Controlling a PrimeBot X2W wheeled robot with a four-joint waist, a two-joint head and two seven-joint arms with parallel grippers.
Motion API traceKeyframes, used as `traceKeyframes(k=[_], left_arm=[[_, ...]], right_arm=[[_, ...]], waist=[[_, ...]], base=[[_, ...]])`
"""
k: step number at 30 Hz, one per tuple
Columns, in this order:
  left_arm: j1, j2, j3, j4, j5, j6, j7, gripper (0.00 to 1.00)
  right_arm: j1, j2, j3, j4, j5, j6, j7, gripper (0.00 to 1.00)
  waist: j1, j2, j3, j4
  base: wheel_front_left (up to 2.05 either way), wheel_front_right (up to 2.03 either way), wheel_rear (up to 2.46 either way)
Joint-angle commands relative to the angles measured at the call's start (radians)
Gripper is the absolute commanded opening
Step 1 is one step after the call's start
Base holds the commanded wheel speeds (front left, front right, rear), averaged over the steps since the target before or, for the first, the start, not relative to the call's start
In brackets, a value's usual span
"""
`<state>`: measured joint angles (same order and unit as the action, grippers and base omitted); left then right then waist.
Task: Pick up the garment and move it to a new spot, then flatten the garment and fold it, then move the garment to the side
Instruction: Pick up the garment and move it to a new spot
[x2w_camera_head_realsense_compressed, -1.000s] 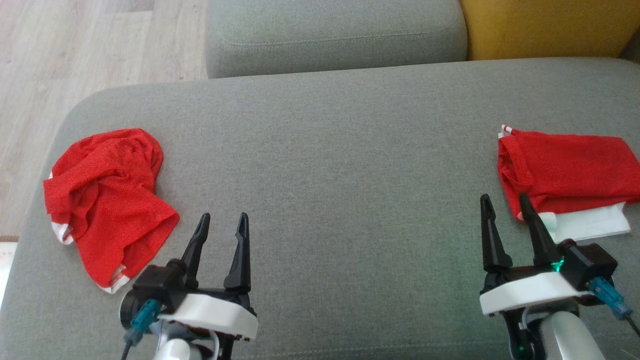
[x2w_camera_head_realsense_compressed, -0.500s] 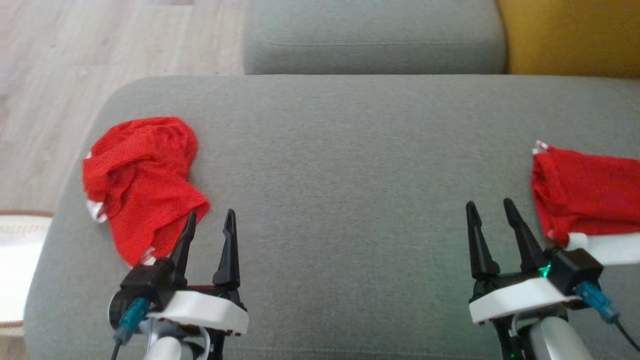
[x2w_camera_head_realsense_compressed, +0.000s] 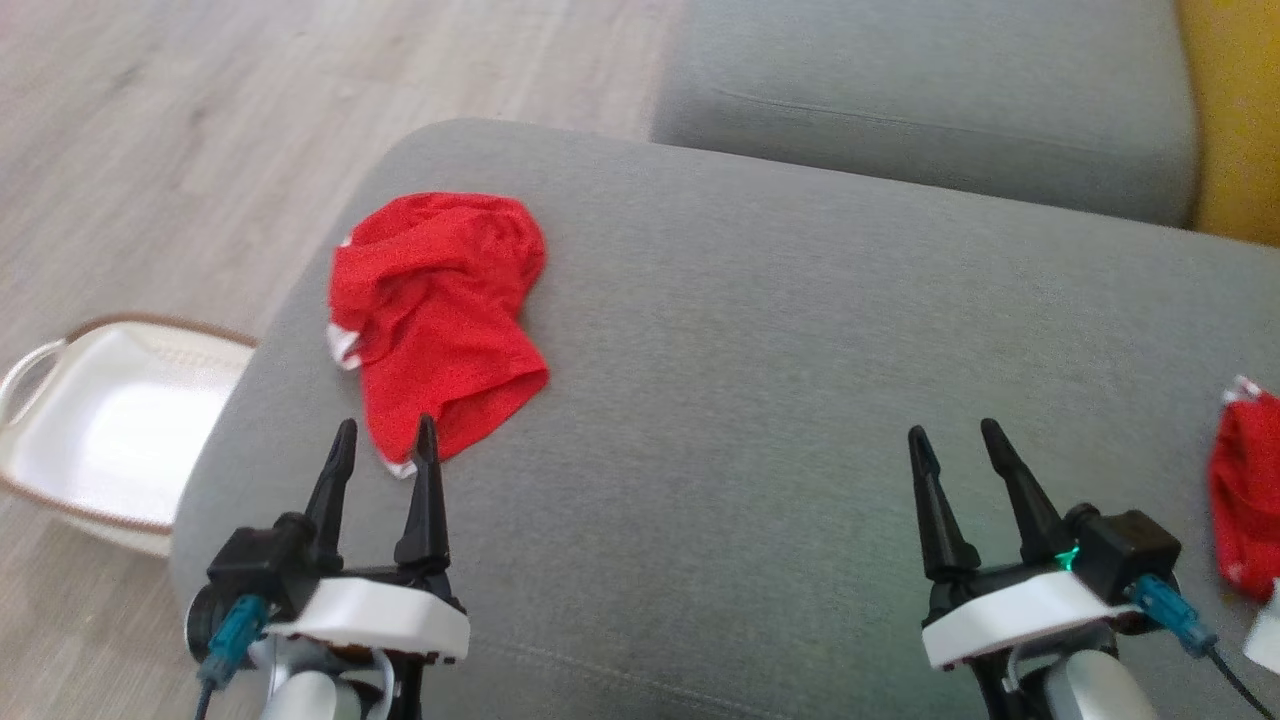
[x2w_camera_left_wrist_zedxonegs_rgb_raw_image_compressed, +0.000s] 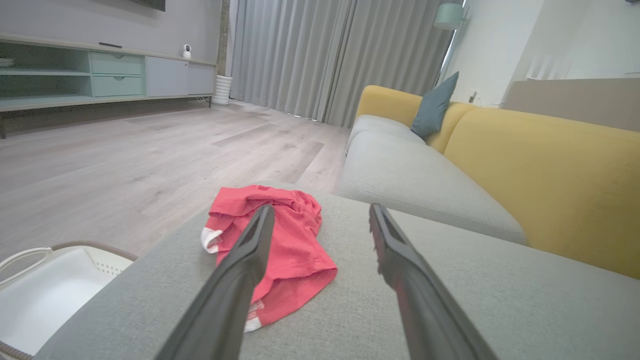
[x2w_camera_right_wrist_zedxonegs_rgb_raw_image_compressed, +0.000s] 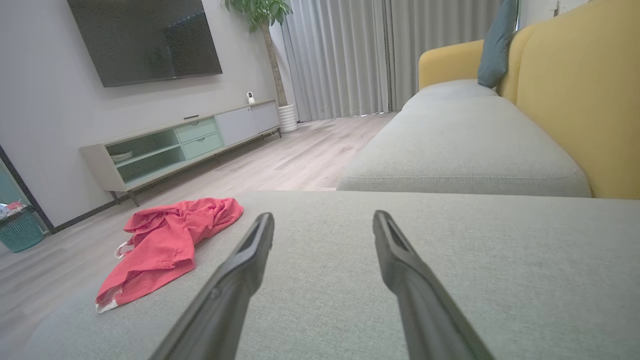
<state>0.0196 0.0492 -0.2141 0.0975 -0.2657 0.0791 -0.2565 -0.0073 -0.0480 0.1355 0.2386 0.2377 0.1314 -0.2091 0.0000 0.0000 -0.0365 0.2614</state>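
Note:
A crumpled red garment (x2w_camera_head_realsense_compressed: 435, 310) with white trim lies near the left end of the grey ottoman (x2w_camera_head_realsense_compressed: 780, 330). My left gripper (x2w_camera_head_realsense_compressed: 385, 440) stands open just short of its near hem, nothing between the fingers. In the left wrist view the garment (x2w_camera_left_wrist_zedxonegs_rgb_raw_image_compressed: 287, 250) lies straight ahead, partly behind my left finger (x2w_camera_left_wrist_zedxonegs_rgb_raw_image_compressed: 245, 260). My right gripper (x2w_camera_head_realsense_compressed: 950, 440) is open over bare cushion at the right. The right wrist view has the garment (x2w_camera_right_wrist_zedxonegs_rgb_raw_image_compressed: 170, 240) far to the left. A second red piece (x2w_camera_head_realsense_compressed: 1245, 490) lies at the right edge.
A white basket (x2w_camera_head_realsense_compressed: 110, 430) with a brown rim stands on the wooden floor left of the ottoman. A grey sofa seat (x2w_camera_head_realsense_compressed: 930, 90) with a yellow back (x2w_camera_head_realsense_compressed: 1235, 110) lies beyond. The ottoman's left edge is close to the garment.
The head camera has turned left: the crumpled garment now sits nearer the middle, the folded red piece has slid to the right edge and the basket has come into view. Both grippers stay open.

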Motion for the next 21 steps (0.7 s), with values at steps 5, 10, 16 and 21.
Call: traceKeyframes(k=[5, 10, 16, 21], left_arm=[[-0.024, 0.001, 0.042, -0.03, 0.007, 0.002, -0.005, 1.0], [-0.017, 0.001, 0.048, -0.028, 0.01, 0.0, -0.005, 1.0], [-0.018, 0.001, 0.061, -0.031, 0.011, -0.001, -0.005, 1.0], [-0.029, 0.001, 0.087, -0.037, 0.01, -0.002, -0.005, 1.0]], right_arm=[[-0.022, -0.002, 0.036, -0.04, 0.007, -0.001, 0.002, 1.0], [-0.014, -0.002, 0.047, -0.037, 0.017, -0.001, 0.001, 1.0], [-0.007, -0.002, 0.055, -0.035, 0.023, -0.001, -0.003, 1.0], [-0.018, -0.002, 0.059, -0.038, 0.02, -0.001, 0.001, 1.0]], waist=[[0.0, 0.0, -0.005, 0.087], [0.0, 0.0, -0.005, 0.114], [0.0, 0.0, 0.002, 0.119], [0.0, 0.0, 0.021, 0.101]], base=[[0.0, 0.0, 0.0], [0.0, 0.0, 0.0], [0.0, 0.0, 0.0], [0.0, 0.0, 0.0]])
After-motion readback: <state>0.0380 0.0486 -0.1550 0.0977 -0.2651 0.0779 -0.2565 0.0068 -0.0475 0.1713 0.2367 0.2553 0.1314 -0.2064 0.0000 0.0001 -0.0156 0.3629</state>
